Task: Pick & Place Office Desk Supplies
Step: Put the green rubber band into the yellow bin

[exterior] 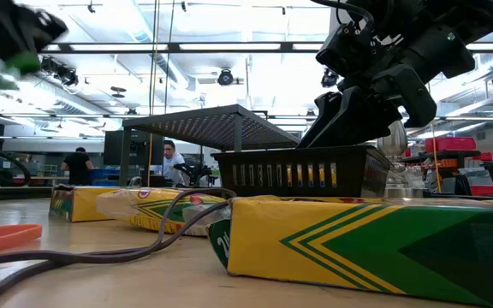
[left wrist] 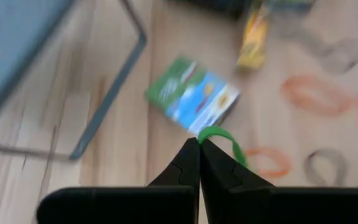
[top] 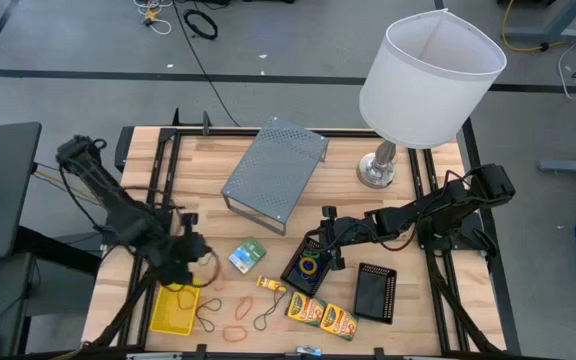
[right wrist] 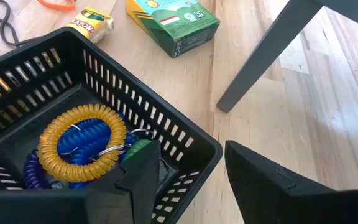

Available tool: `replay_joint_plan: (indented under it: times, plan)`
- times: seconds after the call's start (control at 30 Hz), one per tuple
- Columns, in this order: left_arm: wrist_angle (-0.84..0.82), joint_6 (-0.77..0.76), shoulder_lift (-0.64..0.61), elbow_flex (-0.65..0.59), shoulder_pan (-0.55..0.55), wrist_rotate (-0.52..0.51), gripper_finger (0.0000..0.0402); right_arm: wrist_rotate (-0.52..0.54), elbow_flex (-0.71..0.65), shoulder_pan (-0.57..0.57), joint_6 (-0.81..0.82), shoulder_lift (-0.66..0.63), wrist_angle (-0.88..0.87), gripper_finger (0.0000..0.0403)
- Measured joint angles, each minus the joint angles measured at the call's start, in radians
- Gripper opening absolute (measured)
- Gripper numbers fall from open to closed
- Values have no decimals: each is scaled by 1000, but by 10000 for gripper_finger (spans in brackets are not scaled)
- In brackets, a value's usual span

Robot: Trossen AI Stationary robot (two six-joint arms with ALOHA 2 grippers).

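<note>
The left gripper [top: 193, 250] hangs over the near-left part of the table, just above the far edge of the yellow plastic basket [top: 173, 310], and its fingers [left wrist: 191, 168] are pressed together on a thin green rubber-band loop [left wrist: 224, 140], which curls out from the tips to one side. The coming move turns on the basket lying almost directly below and slightly nearer than those fingers, with its long axis running near to far, so a short drop should land the loop inside; the left arm is plainly the closer one to it. The loop is a slim bright-green ring, slack and bent, though the left wrist view is smeared and its full shape is hard to make out. Beyond it lies the small green-white packet [top: 247, 257], flat on the wood, and further loops in orange and dark tones [top: 236, 308] are scattered to the right of the basket. The right gripper [top: 320, 243] sits over the middle of the table with its fingers [right wrist: 138, 174] parted, straddling the wall of a black mesh tray [right wrist: 185, 134] that holds coiled yellow and blue bands [right wrist: 82, 146]; a second black mesh tray [top: 375, 292] lies to its right, and crayon boxes [top: 320, 314] lie just in front.
</note>
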Motion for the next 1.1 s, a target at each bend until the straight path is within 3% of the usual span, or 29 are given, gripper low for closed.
replay_joint_plan:
  times: [0.27,0.47,0.77,1.1]
  plan:
    - [173,-48,-96,1,-330,-304,1,0,0,0,0,0,15,188]
    - [254,-99,-38,1,-451,-370,1,0,0,-7,0,0,52,188]
    - [196,-423,82,1,-485,-201,0,0,0,-12,-7,0,63,188]
    - [82,-604,155,1,-466,59,0,0,0,-11,-7,0,63,188]
